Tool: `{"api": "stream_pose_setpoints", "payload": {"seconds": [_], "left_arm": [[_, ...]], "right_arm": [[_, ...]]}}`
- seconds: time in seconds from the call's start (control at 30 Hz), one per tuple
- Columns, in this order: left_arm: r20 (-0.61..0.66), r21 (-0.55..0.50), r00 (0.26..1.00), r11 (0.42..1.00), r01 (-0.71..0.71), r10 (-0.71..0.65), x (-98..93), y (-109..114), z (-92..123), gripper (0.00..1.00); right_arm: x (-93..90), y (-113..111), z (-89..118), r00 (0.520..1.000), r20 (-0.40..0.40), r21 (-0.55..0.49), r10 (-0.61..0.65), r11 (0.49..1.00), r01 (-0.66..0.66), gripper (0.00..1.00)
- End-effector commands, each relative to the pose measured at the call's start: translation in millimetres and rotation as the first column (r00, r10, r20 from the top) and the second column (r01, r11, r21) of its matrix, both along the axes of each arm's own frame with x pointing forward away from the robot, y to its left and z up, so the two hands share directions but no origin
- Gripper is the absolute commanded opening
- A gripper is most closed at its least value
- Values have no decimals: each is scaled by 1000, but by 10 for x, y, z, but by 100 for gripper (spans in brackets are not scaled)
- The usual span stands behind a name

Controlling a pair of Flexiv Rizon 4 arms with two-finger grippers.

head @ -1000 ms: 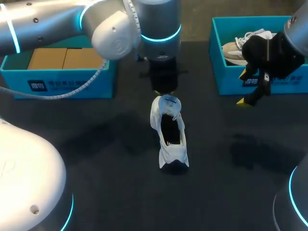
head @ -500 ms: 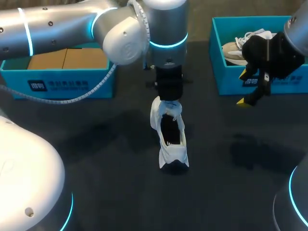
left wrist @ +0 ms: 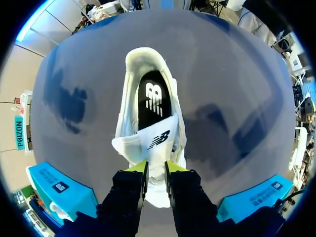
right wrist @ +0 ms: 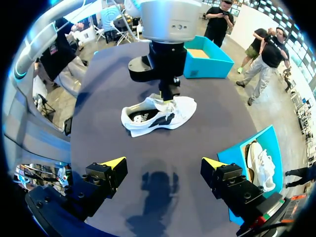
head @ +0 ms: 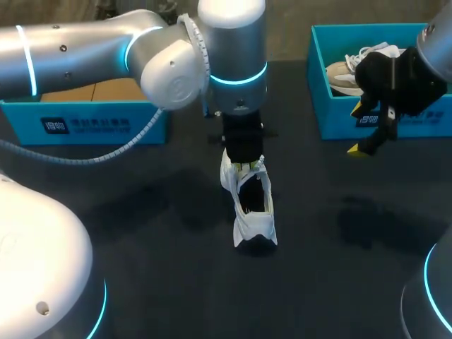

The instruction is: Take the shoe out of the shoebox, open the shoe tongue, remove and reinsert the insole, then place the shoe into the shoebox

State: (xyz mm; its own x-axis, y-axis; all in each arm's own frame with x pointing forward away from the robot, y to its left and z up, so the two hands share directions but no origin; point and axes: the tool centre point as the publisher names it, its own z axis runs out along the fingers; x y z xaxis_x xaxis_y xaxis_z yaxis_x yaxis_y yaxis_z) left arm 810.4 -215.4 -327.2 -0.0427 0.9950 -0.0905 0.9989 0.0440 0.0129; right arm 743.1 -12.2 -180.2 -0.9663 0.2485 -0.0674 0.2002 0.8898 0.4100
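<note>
Where the left arm comes in over the counter (head: 169, 282), its left pincer (left wrist: 156, 168) points straight down at the shoe (head: 251, 212), and the two yellow tips stand narrow, pinched from both sides on the soft white tongue (left wrist: 148, 143). That tongue lies toward the heel, its top edge over the shoe's opening, a floppy padded flap with a dark mark on it. The shoe is a white trainer of smooth, slightly creased fabric, lying upright on its sole on the dark matte counter, about midway between the two boxes, its rounded toe under the pincer. Inside the open mouth lies a flat black insole (left wrist: 154, 98), long and oval, with white print on it.

The right pincer (right wrist: 163, 165) hangs above the counter with nothing in it, its blocky black fingers spread wide, the wedge-shaped yellow tips well apart. It is just in front of the shoebox (head: 332, 120), a teal cardboard box with straight walls. A second shoe (head: 342, 76), beige and white with loose laces, lies in that box. Across the counter stands another teal box (head: 92, 126), with plain brown card inside.
</note>
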Motion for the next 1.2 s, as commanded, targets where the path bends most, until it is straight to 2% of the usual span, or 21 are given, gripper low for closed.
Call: {"api": "stream_pose_setpoints", "payload": {"seconds": [0.03, 0.23, 0.4, 0.53, 0.77, 1.03, 1.2], "left_arm": [[16, -17, 1000, 1000, 3, -2, 11, 9, 98, 20], [25, -18, 1000, 1000, 8, -8, 104, -65, 140, 23], [15, -7, 998, 998, 57, -57, 94, -210, 114, 24], [8, 5, 996, 996, 89, -89, 75, -244, 82, 24], [7, 15, 992, 992, 127, -127, -2, -156, 86, 23], [-17, 50, 983, 982, 183, -183, -143, -104, 20, 17], [-15, 57, 982, 980, 190, -189, -183, -70, 14, 18]], "right_arm": [[6, 13, -8, 1000, -1, -3, -2, 1000, 2, 100], [6, 13, -8, 1000, -1, -3, -2, 1000, 2, 100], [6, 13, -8, 1000, -1, -3, -2, 1000, 2, 100], [6, 13, -8, 1000, -1, -3, -2, 1000, 2, 100], [6, 13, -8, 1000, -1, -3, -2, 1000, 2, 100], [6, 13, -8, 1000, -1, -3, -2, 1000, 2, 100], [6, 13, -8, 1000, -1, -3, -2, 1000, 2, 100]]}}
